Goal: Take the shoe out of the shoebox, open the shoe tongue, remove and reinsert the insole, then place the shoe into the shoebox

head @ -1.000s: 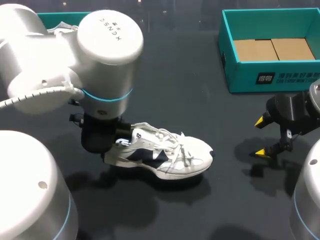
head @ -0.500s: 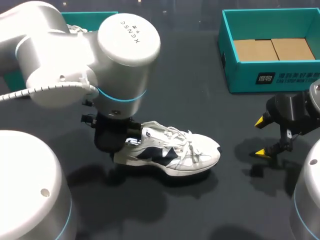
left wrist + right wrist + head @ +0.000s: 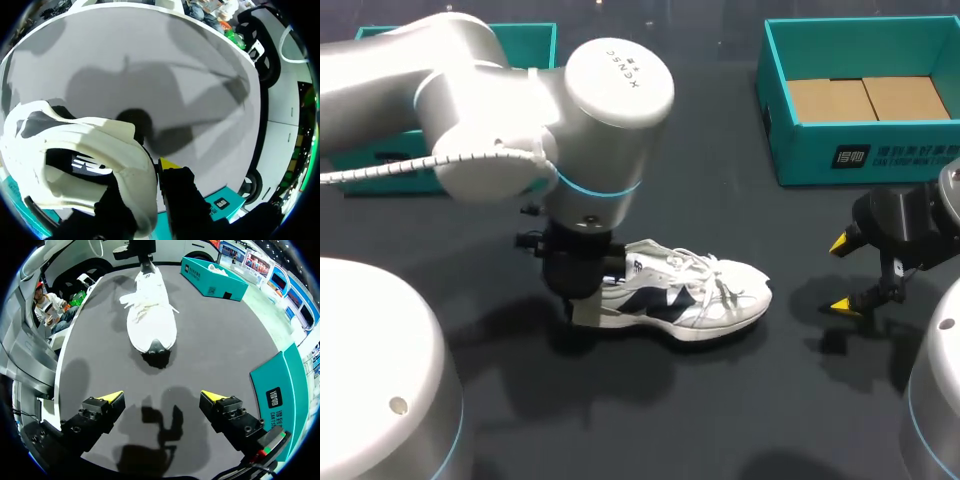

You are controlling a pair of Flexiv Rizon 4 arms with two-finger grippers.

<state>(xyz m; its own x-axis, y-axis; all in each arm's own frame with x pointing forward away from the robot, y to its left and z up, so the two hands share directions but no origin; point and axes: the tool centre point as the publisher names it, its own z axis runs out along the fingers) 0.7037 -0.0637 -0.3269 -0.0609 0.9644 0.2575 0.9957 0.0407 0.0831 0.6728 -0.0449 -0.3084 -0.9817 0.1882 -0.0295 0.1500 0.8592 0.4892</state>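
Note:
A white sneaker with dark navy panels (image 3: 695, 300) lies low over the dark table near its middle, toe pointing toward my right arm. My left gripper (image 3: 586, 292) is shut on the sneaker's heel. In the left wrist view the padded heel collar (image 3: 125, 165) sits pinched in the left gripper (image 3: 152, 172), and one yellow fingertip (image 3: 168, 163) shows outside it. My right gripper (image 3: 848, 274) stands open and empty to the right of the toe. From the right wrist the sneaker (image 3: 150, 320) lies ahead of the open right gripper (image 3: 162, 397), with the left gripper (image 3: 145, 257) at its far end.
A teal shoebox (image 3: 780, 130) with a cardboard floor stands at the back right; its wall (image 3: 280, 390) is close beside my right gripper. A second teal box (image 3: 538, 42) sits at the back left, mostly behind my left arm, and shows past the sneaker (image 3: 215, 277).
My left arm has carried the sneaker by its heel to the right, toward the table's middle. The right arm and its open gripper have not moved.

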